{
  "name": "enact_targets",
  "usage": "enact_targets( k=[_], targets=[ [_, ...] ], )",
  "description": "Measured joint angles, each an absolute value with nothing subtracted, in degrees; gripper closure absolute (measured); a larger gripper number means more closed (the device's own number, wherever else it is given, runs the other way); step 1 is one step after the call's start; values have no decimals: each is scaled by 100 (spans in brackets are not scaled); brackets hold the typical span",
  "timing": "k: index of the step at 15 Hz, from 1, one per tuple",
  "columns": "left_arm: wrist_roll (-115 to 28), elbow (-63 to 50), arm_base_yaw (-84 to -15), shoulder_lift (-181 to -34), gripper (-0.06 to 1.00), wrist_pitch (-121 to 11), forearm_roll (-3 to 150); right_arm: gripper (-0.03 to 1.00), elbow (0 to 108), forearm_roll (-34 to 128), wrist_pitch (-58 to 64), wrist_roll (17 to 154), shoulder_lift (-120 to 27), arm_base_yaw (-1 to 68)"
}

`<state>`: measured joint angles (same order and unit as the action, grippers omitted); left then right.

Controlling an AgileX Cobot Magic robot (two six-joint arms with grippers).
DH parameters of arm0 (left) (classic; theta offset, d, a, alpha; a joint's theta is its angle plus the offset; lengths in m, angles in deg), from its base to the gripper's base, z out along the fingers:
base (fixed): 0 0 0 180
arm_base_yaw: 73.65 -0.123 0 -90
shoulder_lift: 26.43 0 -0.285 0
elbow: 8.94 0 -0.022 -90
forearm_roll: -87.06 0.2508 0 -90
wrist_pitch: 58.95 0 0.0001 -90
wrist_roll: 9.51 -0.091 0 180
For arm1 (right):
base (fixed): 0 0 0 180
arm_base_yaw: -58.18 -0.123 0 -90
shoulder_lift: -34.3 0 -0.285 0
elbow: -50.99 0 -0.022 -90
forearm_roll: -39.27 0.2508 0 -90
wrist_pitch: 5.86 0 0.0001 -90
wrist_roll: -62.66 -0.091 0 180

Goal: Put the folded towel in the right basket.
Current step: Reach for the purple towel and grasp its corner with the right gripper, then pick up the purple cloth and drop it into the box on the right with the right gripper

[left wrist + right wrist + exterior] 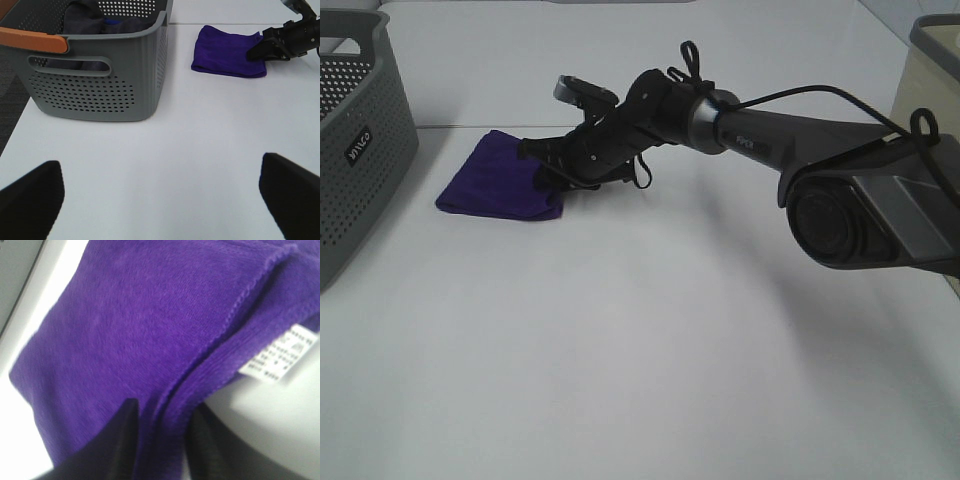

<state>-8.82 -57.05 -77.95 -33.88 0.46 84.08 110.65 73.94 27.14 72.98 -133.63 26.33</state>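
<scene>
The folded purple towel (pixel 495 185) lies flat on the white table, left of centre. My right arm reaches across to it. My right gripper (pixel 550 180) is at the towel's right edge. In the right wrist view the two dark fingers stand close together with a fold of the towel (pixel 150 330) pinched between them, and my right gripper (pixel 162 440) is shut on it. The towel (pixel 225 45) and the right gripper (pixel 257 50) also show in the left wrist view. My left gripper (pixel 160 200) is open and empty above bare table. The right basket (pixel 932 70) is cream-coloured, at the far right edge.
A grey perforated basket (pixel 360 150) stands at the far left, close to the towel; in the left wrist view this basket (pixel 100 90) holds dark cloth and has an orange handle. A white care label (pixel 280 355) sticks out of the towel's edge.
</scene>
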Motion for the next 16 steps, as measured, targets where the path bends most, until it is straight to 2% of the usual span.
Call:
enact_targets(
  k=[3,8,11,13,16],
  targets=[
    [-882,-5705,-7795,-3388,-5,46,8408,93,11065,7319,2749,7286,-13380,2547],
    [-882,-5705,-7795,-3388,-5,46,8408,94,11065,7313,2967,7286,-13351,2547],
    [-882,-5705,-7795,-3388,-5,46,8408,94,11209,7101,4393,7418,-13082,2633],
    [-882,-5705,-7795,-3388,-5,46,8408,94,11753,6981,5803,7515,-12555,2828],
    [-882,-5705,-7795,-3388,-5,46,8408,94,12435,6288,6307,7378,-11753,2965]
  ],
)
